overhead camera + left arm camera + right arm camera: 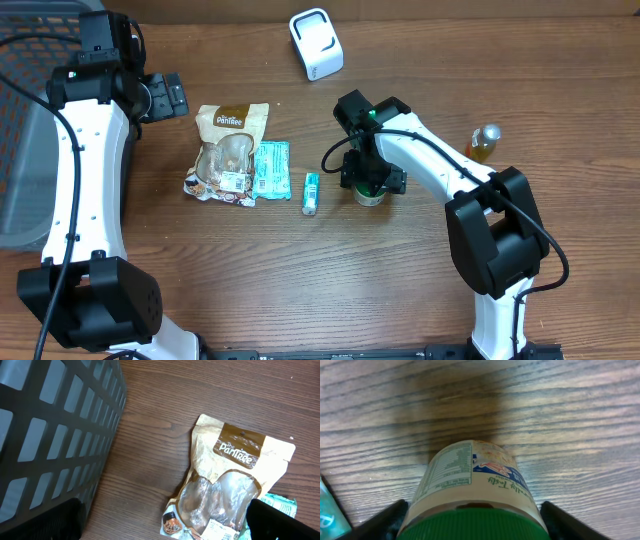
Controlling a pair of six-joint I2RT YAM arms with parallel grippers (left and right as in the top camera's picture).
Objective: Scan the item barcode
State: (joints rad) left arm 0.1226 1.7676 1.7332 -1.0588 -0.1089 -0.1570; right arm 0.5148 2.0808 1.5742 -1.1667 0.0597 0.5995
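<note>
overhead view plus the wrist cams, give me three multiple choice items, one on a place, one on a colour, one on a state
1. In the overhead view, where does the white scanner sit?
A. bottom left
B. top centre
C. far right edge

2. What colour is the lid of the jar?
A. red
B. white
C. green

3. What state is the left hand in?
A. open, holding nothing
B. shut, holding nothing
C. shut on the jar

Answers:
1. B, the scanner lies near the top edge, about midway across.
2. C, the right wrist view shows a green lid at the bottom of the picture.
3. A, the left wrist view shows its fingers wide apart and gripping nothing.
</note>
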